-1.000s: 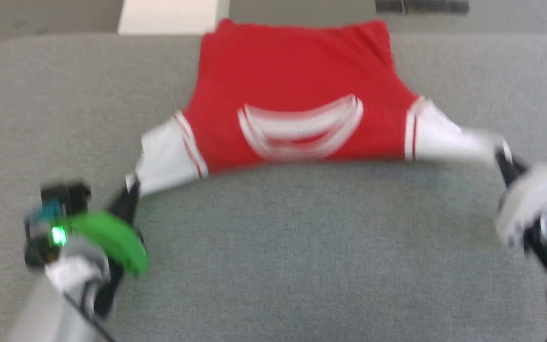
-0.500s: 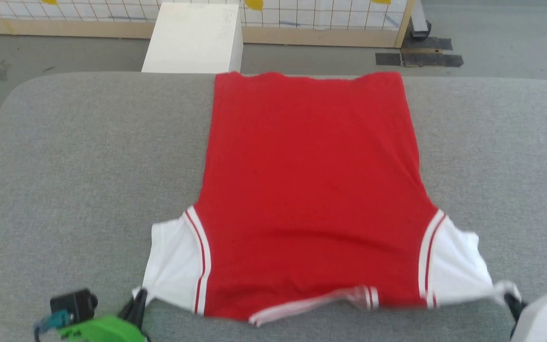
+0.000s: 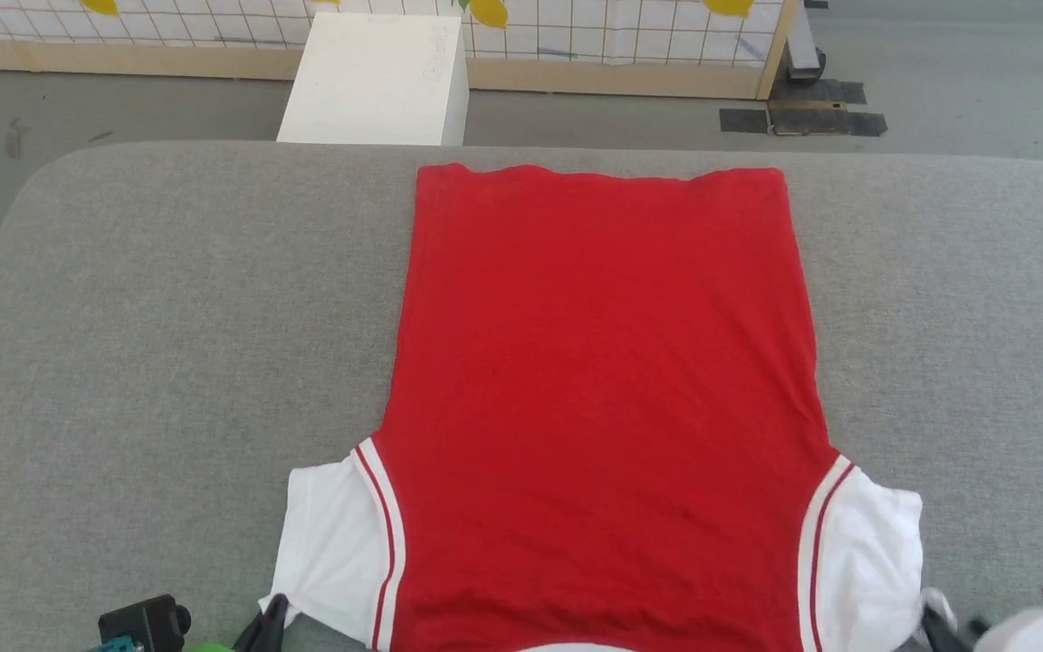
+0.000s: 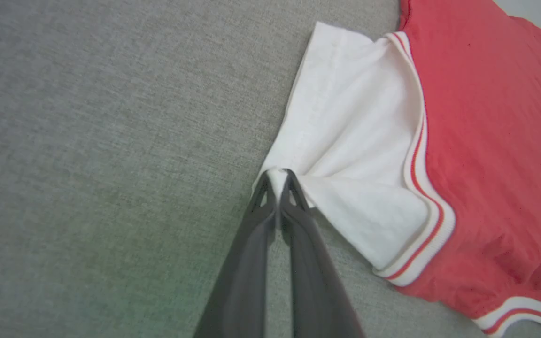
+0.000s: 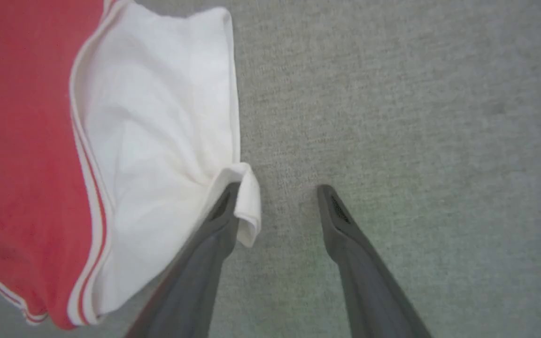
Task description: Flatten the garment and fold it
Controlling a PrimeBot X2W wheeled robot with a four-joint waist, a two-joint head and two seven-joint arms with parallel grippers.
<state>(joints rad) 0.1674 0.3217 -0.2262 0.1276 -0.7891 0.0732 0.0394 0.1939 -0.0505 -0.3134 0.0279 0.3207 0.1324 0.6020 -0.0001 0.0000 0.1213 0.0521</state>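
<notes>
The garment point(image 3: 603, 380) lies flat on the grey padded table point(image 3: 168, 317) with plain red cloth facing up, its hem at the far side. Its lettering and number are hidden. Both white sleeves sit at the near edge. My left gripper point(image 4: 278, 177) is shut on the outer corner of the left sleeve point(image 4: 350, 131), which bunches toward the tips; its fingers point(image 3: 268, 623) poke in at the lower left of the head view. My right gripper point(image 5: 277, 190) is open. The curled corner of the right sleeve point(image 5: 158, 117) rests against its left finger point(image 5: 226, 211).
Beyond the table's far edge stands a white box point(image 3: 377, 77) on the grey floor. Behind it runs a wood-framed grid fence point(image 3: 621, 36). Dark tape patches point(image 3: 802, 118) mark the floor at the back right. Bare table spreads out on both sides of the garment.
The head camera tilted, shifting the whole picture. The garment went from held up and sagging to lying flat. My right gripper opened and let go of the right sleeve; the left stays shut.
</notes>
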